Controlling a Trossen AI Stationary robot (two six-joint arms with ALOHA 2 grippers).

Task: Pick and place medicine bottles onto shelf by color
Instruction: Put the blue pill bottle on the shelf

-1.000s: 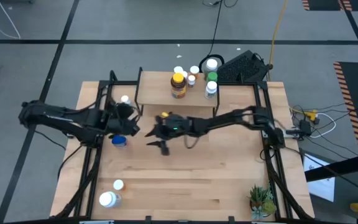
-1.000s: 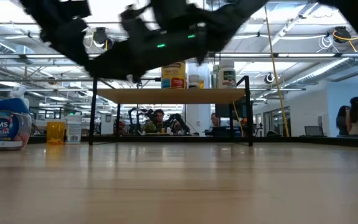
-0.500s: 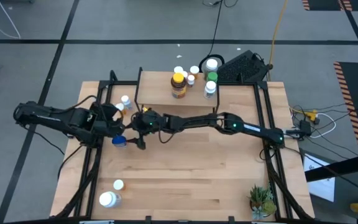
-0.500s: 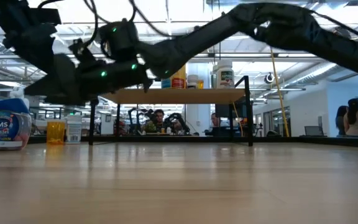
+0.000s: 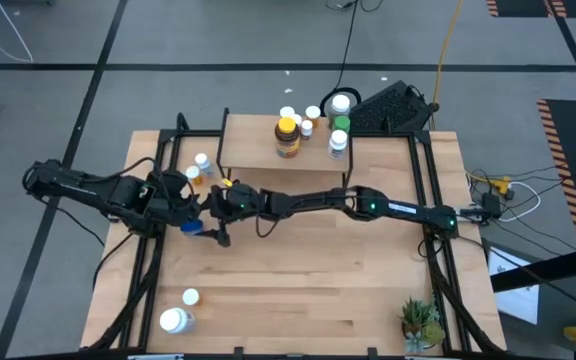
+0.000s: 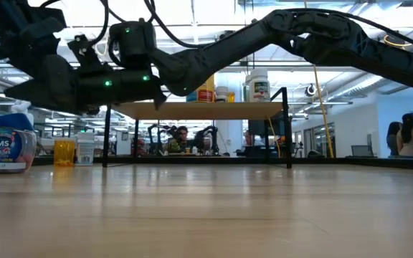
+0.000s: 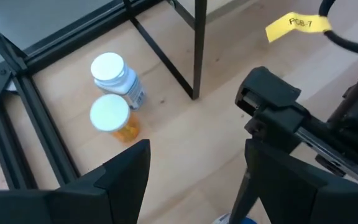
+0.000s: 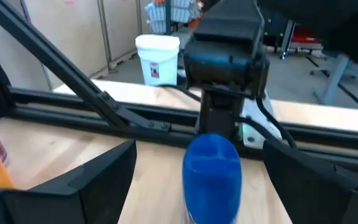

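A blue-lidded bottle (image 8: 211, 165) stands on its base on the table at the left, and shows in the high view (image 5: 190, 226) and the low view (image 6: 6, 149). My right gripper (image 5: 211, 222) reaches across from the right. It is open, with one finger on each side of the bottle and a gap to each. My left gripper (image 5: 180, 203) hovers open just beyond the bottle, holding nothing (image 7: 194, 186). The shelf (image 5: 268, 152) at the far middle carries an amber bottle with a yellow lid (image 5: 287, 137), white bottles and a green-capped one (image 5: 340, 124).
A white bottle (image 5: 200, 160) and an orange one (image 5: 193, 173) stand left of the shelf's black leg (image 7: 199, 50). Another orange bottle (image 5: 190, 297) and a white one (image 5: 173, 320) stand at the near left. A potted plant (image 5: 420, 320) is near right. Black frame rails run along both table sides.
My right gripper has swung from the table's middle toward its left edge, up to the blue-lidded bottle. My left gripper has drawn back a little toward the left edge. The bottle has stayed in place.
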